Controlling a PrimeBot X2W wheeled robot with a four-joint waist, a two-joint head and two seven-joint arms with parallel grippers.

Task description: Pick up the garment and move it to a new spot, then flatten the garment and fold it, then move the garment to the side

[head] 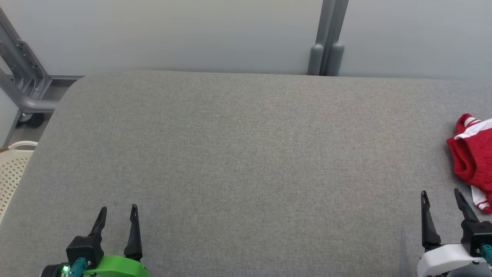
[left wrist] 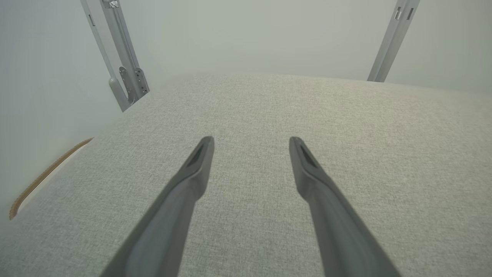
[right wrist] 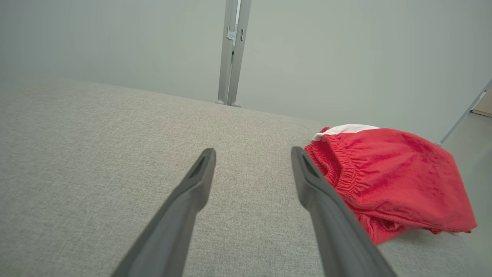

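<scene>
Where the garment is: The soft red cloth garment with white stripes (head: 472, 154) lies in a bunch at the far right of the wide grey cloth-covered table (head: 246, 146). The edge of my head view cuts part of it off.
Left claw: My left claw (head: 118, 209) (the one on the green wrist) hangs wide open over bare table. It holds nothing and is well apart from the garment.
Right claw: My right claw (head: 441, 194) is wide open and holds nothing. Its outer finger is just beside the garment, and I cannot tell if it touches.
First worry: I think the garment sits close to the table's right side, so a bump from a finger may push it off.
Second worry: The garment is bunched in layers. I may pinch only the top layer, and it may slip out when I lift.
Third worry: If I go too low, the finger tips may dig into the table's cloth and drag.
Writing: I can read no words, brand or label on the garment, the table or the claws. The cream plastic basket with little holes (head: 13, 169) by the table's left side shows none either.
</scene>
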